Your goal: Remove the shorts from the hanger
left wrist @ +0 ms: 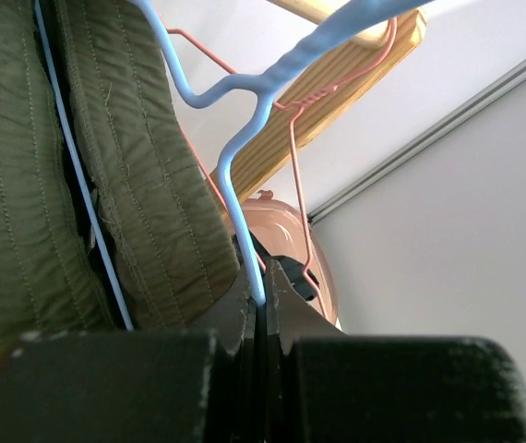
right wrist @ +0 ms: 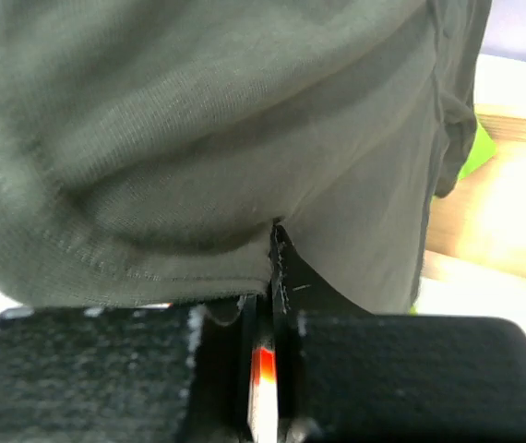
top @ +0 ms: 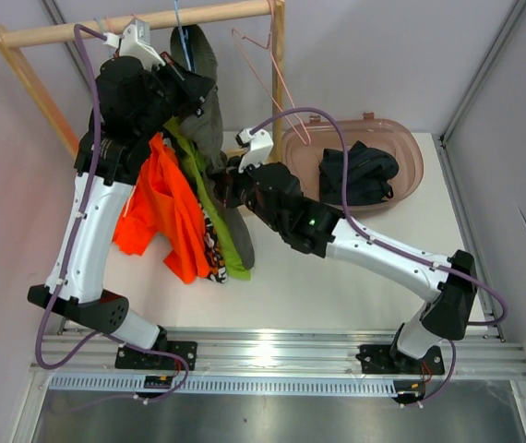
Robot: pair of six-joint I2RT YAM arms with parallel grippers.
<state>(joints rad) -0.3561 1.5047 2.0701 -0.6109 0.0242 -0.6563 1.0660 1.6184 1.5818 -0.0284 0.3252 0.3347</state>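
The dark olive shorts [top: 206, 111] hang on a blue hanger [left wrist: 245, 157] from the wooden rail [top: 152, 20]. My left gripper [top: 194, 88] is shut on the blue hanger's wire, which is pinched between the jaws in the left wrist view [left wrist: 261, 297]. My right gripper [top: 226, 180] is shut on the hem of the olive shorts [right wrist: 198, 138], with the fabric draped over the jaws [right wrist: 272, 254]. Bright orange shorts [top: 161, 217], lime green shorts [top: 217, 208] and camouflage shorts [top: 213, 251] hang below the left arm. The navy-black shorts [top: 360, 171] lie in a brown tub [top: 411, 148].
An empty pink wire hanger [top: 272, 65] hangs on the rail to the right of the blue one, also in the left wrist view [left wrist: 295, 138]. The wooden rack's right post [top: 279, 65] stands just left of the tub. Grey walls enclose the white table [top: 337, 277].
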